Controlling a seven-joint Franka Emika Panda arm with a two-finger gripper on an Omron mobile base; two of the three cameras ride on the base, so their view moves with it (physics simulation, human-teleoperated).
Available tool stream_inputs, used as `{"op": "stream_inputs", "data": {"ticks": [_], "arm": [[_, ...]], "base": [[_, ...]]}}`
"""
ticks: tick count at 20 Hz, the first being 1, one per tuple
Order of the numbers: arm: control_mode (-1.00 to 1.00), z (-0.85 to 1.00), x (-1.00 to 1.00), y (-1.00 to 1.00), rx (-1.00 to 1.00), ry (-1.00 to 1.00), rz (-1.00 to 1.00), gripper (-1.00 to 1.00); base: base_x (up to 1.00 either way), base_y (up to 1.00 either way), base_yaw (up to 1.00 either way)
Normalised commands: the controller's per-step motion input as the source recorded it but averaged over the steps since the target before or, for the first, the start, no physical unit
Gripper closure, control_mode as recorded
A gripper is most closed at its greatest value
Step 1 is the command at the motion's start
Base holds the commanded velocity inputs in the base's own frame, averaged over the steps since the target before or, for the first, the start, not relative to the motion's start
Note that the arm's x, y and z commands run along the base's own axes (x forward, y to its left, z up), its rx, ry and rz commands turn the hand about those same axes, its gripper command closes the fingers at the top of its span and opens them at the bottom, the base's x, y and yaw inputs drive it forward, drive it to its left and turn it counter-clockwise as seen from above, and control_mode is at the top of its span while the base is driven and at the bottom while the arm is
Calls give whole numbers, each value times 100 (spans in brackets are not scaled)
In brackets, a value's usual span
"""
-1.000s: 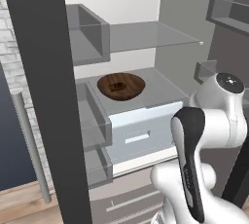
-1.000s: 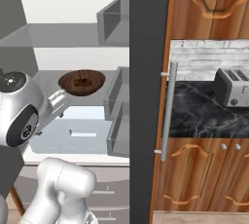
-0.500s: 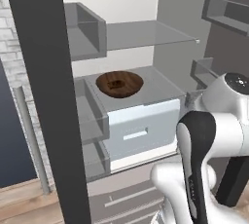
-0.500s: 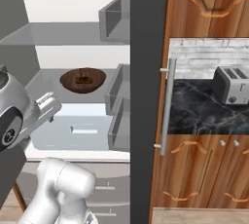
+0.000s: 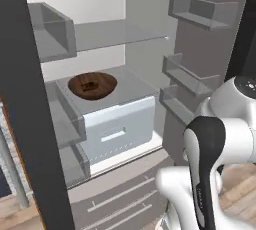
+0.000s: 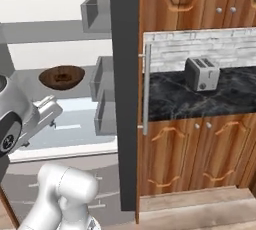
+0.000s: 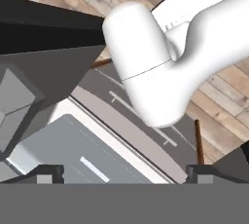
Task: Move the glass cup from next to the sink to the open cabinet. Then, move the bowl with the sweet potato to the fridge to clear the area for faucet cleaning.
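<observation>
The dark wooden bowl [image 5: 92, 85] rests on the middle shelf inside the open fridge [image 5: 117, 124], above a white drawer. A small brown-orange sweet potato [image 5: 90, 83] lies in it. From the right base, the bowl [image 6: 61, 76] with the sweet potato [image 6: 62, 77] sits left of the fridge's black edge [image 6: 124, 74]. My gripper [image 7: 124, 175] is open, its fingertips [image 7: 48, 173] wide apart with nothing between them. It is drawn back from the shelf and looks down at the fridge's lower part and my own arm. The glass cup, sink, cabinet and faucet are out of view.
Grey door shelves [image 5: 200, 11] line the fridge door at right. The fridge's dark side [image 5: 30, 99] stands close at left. A toaster [image 6: 201, 72] sits on the black marble counter [image 6: 200, 96] above wooden lower cabinets [image 6: 200, 149]. The floor is of wood planks.
Both base views have shifted left, so the camera has moved. The bowl stays on its fridge shelf. My hand has drawn back and sunk lower in the right base view.
</observation>
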Motion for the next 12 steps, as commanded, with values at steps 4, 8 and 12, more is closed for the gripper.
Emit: {"op": "stream_inputs", "data": {"ticks": [4, 8, 12], "arm": [[100, 0, 0, 0, 0, 0, 0, -100], [100, 0, 0, 0, 0, 0, 0, -100], [100, 0, 0, 0, 0, 0, 0, -100]], "base": [[-66, -5, -67], [-84, 0, -66], [-70, 0, -80]]}}
